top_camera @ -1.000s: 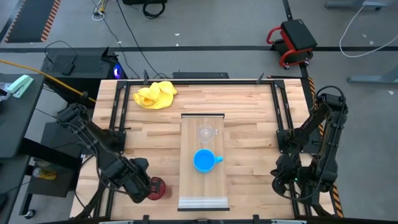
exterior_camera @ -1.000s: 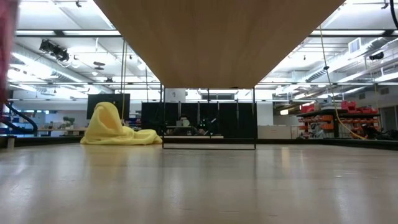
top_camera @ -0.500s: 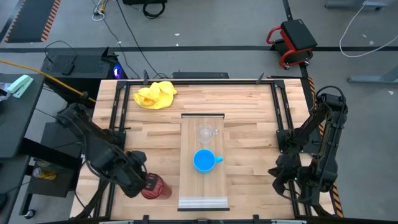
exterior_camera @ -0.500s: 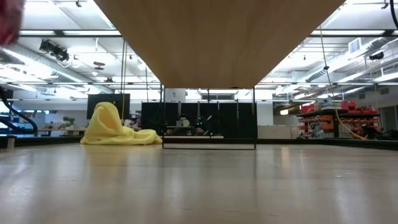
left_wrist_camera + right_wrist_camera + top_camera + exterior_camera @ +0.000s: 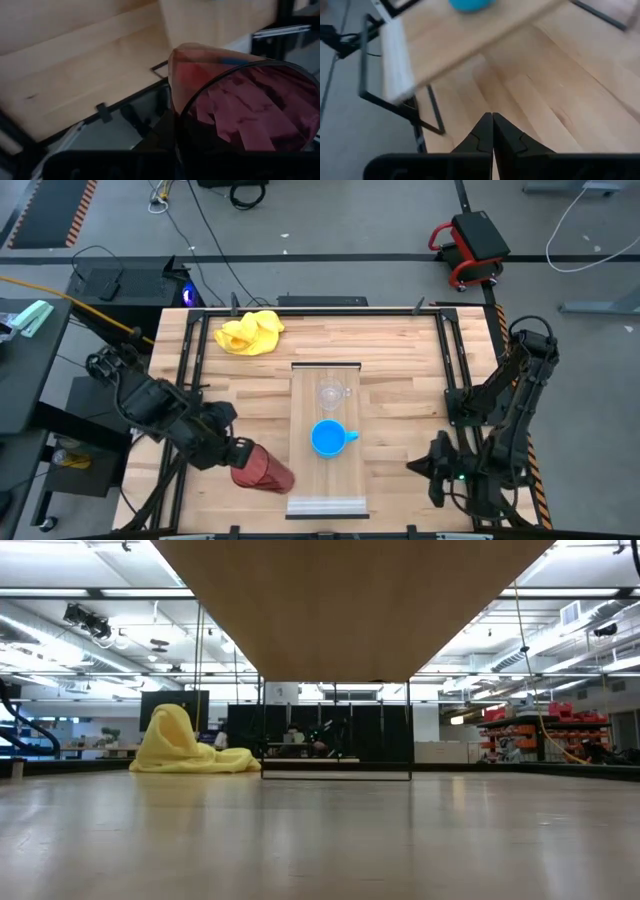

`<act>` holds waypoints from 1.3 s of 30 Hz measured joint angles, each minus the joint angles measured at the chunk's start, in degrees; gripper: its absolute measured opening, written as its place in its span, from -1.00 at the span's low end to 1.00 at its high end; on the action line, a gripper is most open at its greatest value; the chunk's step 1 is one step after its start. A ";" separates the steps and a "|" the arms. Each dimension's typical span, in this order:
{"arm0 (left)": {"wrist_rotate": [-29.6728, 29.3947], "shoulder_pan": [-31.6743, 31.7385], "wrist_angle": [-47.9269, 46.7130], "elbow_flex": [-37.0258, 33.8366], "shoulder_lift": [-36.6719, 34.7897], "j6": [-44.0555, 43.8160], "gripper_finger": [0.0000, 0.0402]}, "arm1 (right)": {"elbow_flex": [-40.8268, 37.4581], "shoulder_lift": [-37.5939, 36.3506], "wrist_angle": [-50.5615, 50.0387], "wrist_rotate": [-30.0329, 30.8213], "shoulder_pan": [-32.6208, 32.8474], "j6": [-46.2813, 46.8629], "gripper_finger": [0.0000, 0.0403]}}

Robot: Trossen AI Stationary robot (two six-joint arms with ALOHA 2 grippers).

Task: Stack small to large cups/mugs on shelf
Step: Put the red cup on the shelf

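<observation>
Since a second ago your left gripper [image 5: 232,455] has swung the red cup [image 5: 264,469] from the near-left table edge in toward the shelf [image 5: 326,485]; the cup is now tipped on its side, base pointing at the shelf's near end and just beside its left edge, clamped in the fingers. The left wrist view confirms it: ribbed red cup [image 5: 245,107] fills the frame, mouth toward the camera, held off the tabletop [image 5: 75,85]. Your right gripper [image 5: 420,467] has also shifted a little inward at the near-right corner; in the right wrist view its fingers [image 5: 485,132] are pressed together with nothing between them, hovering over the table with the shelf's pale lip [image 5: 397,55] ahead. Moving farther up the shelf in the high view: blue mug [image 5: 327,438] sits upright around the middle, handle to the right; the clear glass mug [image 5: 331,394] stands just beyond it, nearer the dark-rimmed far end, the two apart. Farthest back, yellow cloth [image 5: 249,333] lies crumpled at the far-left of the table, off the shelf. The low view shows only the cloth [image 5: 185,745] and the shelf's underside [image 5: 350,600] overhead; no cup in that frame.
</observation>
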 joint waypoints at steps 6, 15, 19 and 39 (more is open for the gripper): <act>0.56 2.99 6.01 0.03 1.26 5.67 -0.94 | 0.00 0.00 13.84 0.27 -6.32 -18.39 -0.98; 5.59 6.52 11.55 -0.05 5.97 14.01 -0.94 | 0.00 0.85 31.35 -7.20 -12.20 -38.88 -0.99; 5.35 7.80 14.65 -0.05 6.39 16.67 -0.94 | 0.00 2.93 38.45 -12.15 -14.77 -44.36 -0.99; 6.85 10.48 17.45 -0.08 10.68 21.56 -0.94 | 0.00 11.21 55.05 -19.09 -19.43 -51.55 -1.00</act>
